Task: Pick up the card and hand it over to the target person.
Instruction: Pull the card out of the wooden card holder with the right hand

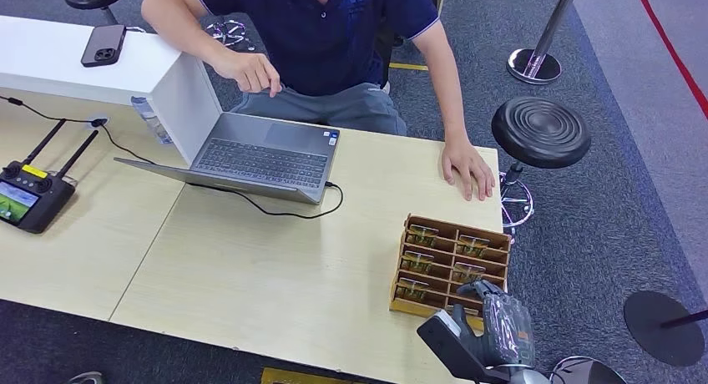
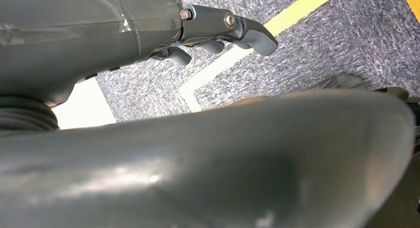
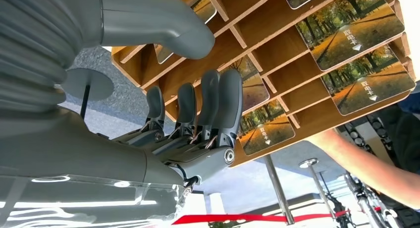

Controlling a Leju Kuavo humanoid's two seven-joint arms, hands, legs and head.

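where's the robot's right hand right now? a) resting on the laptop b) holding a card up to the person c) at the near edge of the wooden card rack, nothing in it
c: the right hand sits open at the near edge of the wooden card rack, no card in it.

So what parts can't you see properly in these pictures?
- Head view: the right hand covers the near corner of the card rack.
- Right wrist view: some of the cards are only partly in view.
- Left wrist view: the left hand is partly hidden by the robot's own grey cover.
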